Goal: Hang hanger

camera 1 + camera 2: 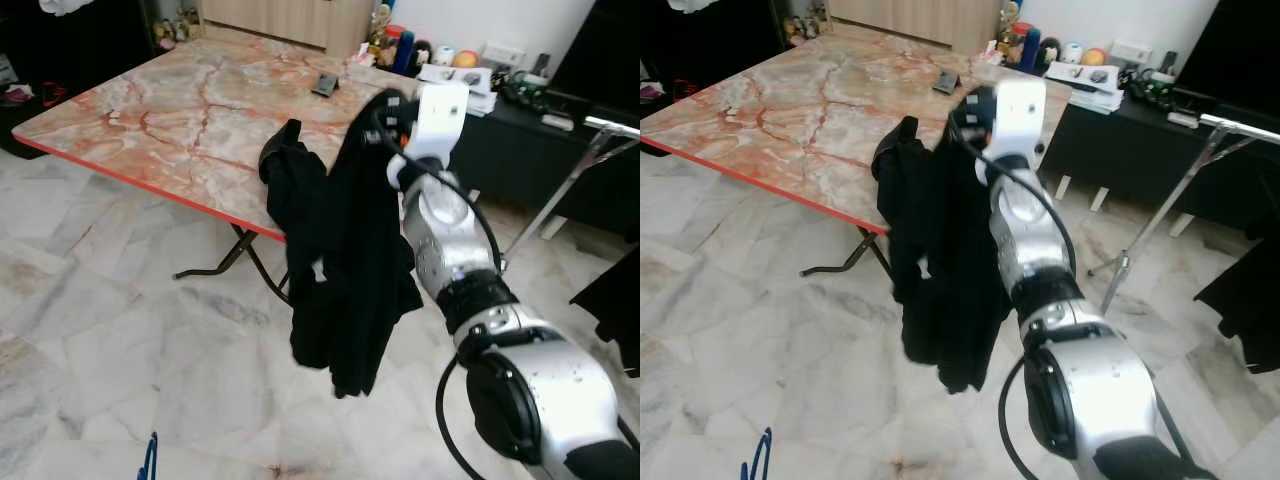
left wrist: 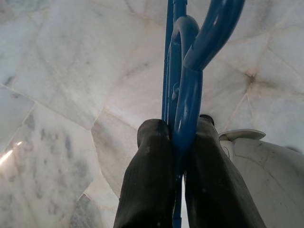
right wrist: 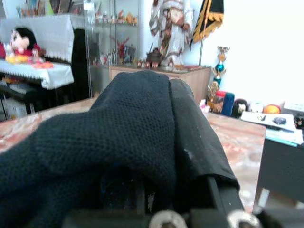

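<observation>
My right arm reaches forward at chest height, and its gripper (image 1: 378, 112) is shut on a black garment (image 1: 340, 270) that hangs down over the marble floor beside the table's near corner. In the right wrist view the black cloth (image 3: 118, 128) is bunched over the fingers (image 3: 190, 123). My left gripper (image 2: 178, 137) hangs low and is shut on a blue plastic hanger (image 2: 187, 76), whose hook curves up past the fingertips. A sliver of the blue hanger (image 1: 149, 458) shows at the bottom of the left eye view.
A folding table with a pink marble top (image 1: 180, 110) stands ahead left, a phone (image 1: 325, 83) on it. A dark low cabinet (image 1: 520, 140) with clutter runs along the back right. A metal rack's slanted leg (image 1: 565, 190) and another dark garment (image 1: 615, 290) stand right.
</observation>
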Controlling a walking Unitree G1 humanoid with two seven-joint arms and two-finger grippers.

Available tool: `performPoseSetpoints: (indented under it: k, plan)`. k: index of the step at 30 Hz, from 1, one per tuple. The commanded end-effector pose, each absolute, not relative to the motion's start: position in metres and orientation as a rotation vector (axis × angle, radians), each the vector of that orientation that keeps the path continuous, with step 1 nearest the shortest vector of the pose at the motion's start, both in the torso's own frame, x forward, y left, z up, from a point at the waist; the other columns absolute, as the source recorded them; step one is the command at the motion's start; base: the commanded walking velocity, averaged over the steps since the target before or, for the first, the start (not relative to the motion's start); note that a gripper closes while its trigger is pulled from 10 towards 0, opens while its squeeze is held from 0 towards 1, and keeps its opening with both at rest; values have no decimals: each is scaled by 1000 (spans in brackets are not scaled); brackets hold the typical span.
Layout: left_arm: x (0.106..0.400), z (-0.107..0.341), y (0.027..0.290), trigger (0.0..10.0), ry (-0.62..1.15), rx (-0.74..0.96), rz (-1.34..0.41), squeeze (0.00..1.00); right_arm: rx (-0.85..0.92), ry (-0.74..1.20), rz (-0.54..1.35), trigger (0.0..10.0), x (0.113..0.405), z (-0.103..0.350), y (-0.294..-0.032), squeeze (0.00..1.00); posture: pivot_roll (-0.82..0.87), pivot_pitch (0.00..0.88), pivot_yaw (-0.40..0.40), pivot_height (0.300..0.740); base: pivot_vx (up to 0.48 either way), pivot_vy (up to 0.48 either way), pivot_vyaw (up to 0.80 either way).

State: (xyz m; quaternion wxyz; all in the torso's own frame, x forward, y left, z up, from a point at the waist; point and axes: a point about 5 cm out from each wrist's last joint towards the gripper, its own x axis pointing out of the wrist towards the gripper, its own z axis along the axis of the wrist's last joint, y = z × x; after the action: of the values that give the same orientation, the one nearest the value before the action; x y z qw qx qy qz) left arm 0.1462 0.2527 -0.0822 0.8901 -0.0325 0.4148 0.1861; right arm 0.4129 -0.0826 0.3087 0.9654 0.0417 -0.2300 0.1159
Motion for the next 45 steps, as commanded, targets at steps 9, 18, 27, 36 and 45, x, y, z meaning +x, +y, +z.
performPoseSetpoints:
  k: [9,18,27,36,45]
  plan:
    - [139,-88,244,10000,890,-93,381,0,116,-525,220,10000,413,328,-89,0,64,139,-96,740,319,0,0]
    - [137,-89,243,10000,901,-95,380,0,116,-534,260,10000,413,337,-80,0,63,137,-97,740,320,0,0]
    - [138,-89,243,10000,901,-99,383,0,122,-556,337,10000,410,349,-64,0,71,126,-103,740,323,0,0]
    - [137,-89,243,10000,901,-103,387,0,146,-587,541,10000,399,358,-30,0,78,120,-111,740,326,0,0]
    - [135,-89,244,10000,905,-99,391,0,251,-582,781,10000,381,366,17,0,82,123,-112,740,328,0,0]
